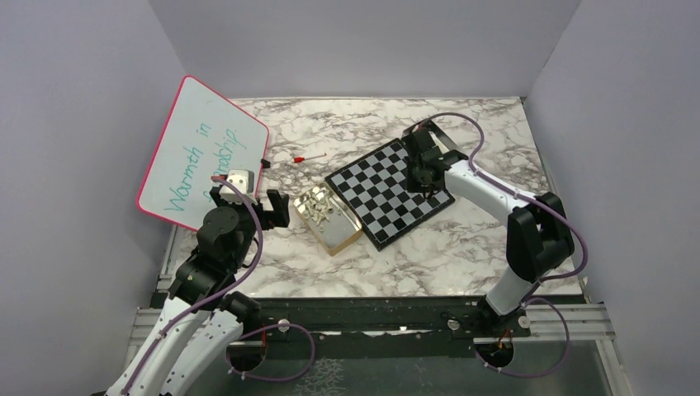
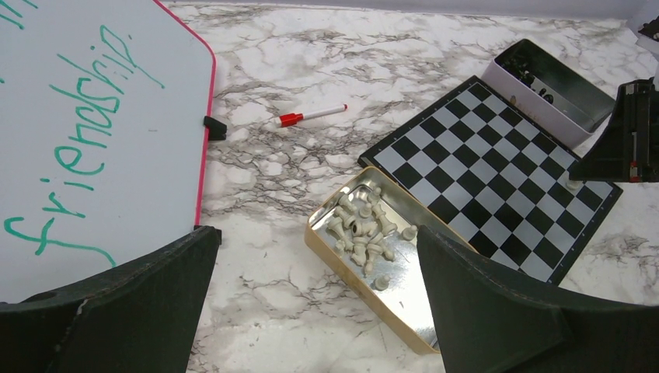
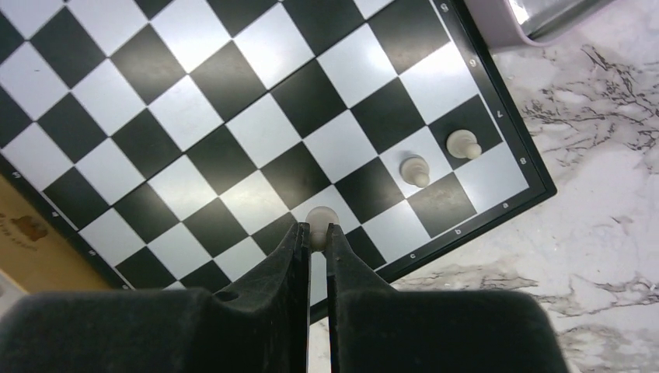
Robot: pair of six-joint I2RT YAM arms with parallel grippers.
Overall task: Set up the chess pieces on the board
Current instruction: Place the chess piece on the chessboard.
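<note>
The chequered board lies tilted at mid-table. My right gripper is shut on a pale pawn, held low over the board near its lettered edge. Two more pale pawns stand beside it toward the corner, on the second row in. In the top view this gripper is over the board's right side. My left gripper is open and holds nothing. It hovers near a gold tin with several loose pale chess pieces.
A pink-framed whiteboard leans at the left. A red-capped marker lies on the marble between it and the board. A pale tin holding black pieces sits at the board's far edge. The gold tin touches the board's near-left side.
</note>
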